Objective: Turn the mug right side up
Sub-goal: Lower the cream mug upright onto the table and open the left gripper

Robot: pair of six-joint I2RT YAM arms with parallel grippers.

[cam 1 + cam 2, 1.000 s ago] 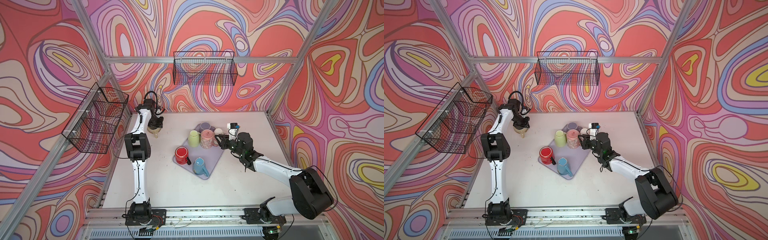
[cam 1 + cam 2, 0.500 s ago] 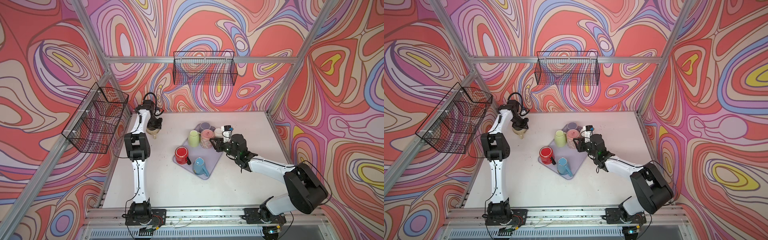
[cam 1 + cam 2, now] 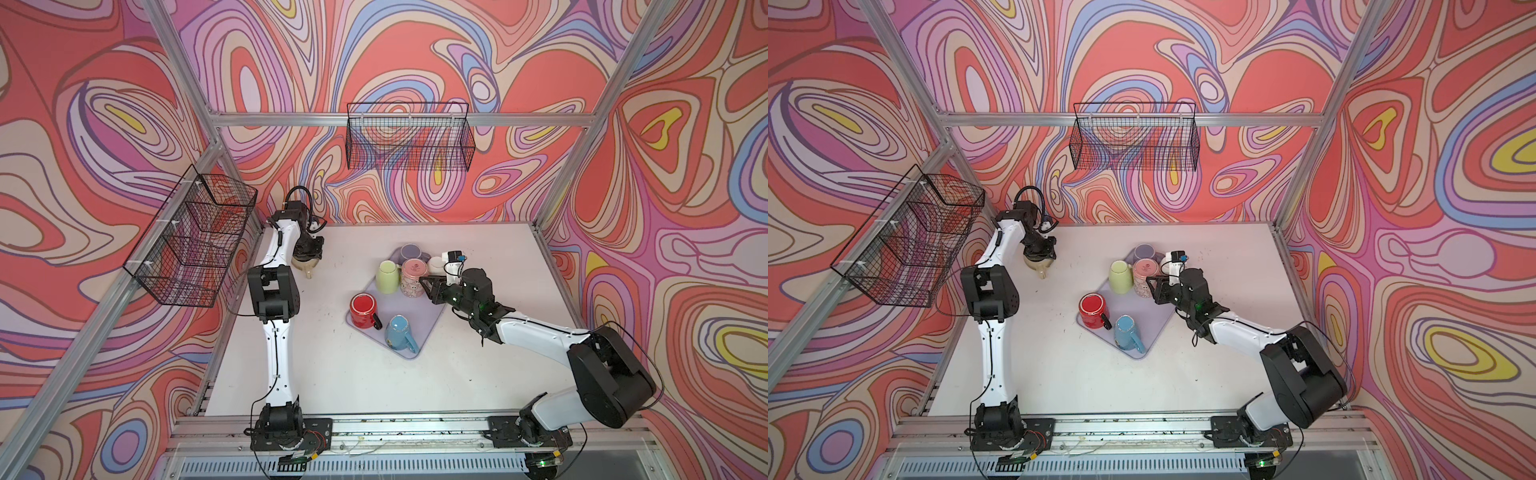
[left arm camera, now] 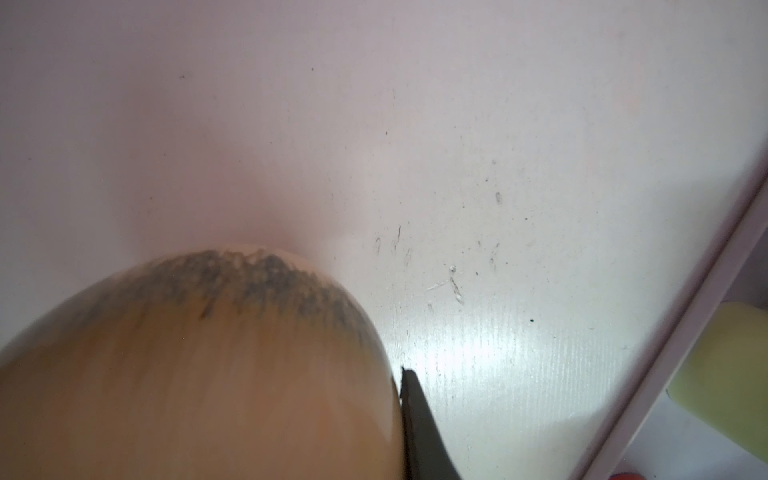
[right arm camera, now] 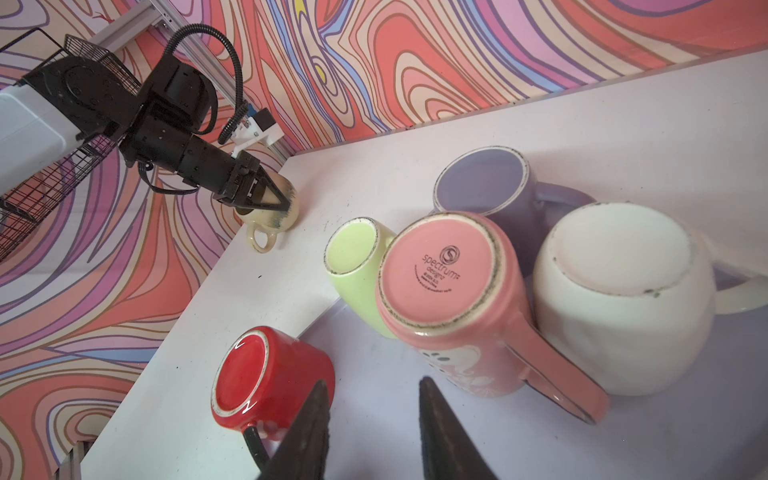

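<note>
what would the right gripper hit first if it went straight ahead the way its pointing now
Most likely the pink mug: the right gripper is open, low over the tray, aimed at that mug's lower side. The red mug sits off to one side. Depth is hard to judge.

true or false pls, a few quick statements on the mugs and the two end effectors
1. The pink mug stands base up on the tray. True.
2. The right end effector grips the pink mug. False: it is open and empty.
3. The left end effector is shut on the beige mug. True.
4. The beige mug is on the tray. False: it is off the tray, near the edge of the table.
5. The white mug stands right side up. False: its base faces up.
6. The red mug is base up. True.
</note>
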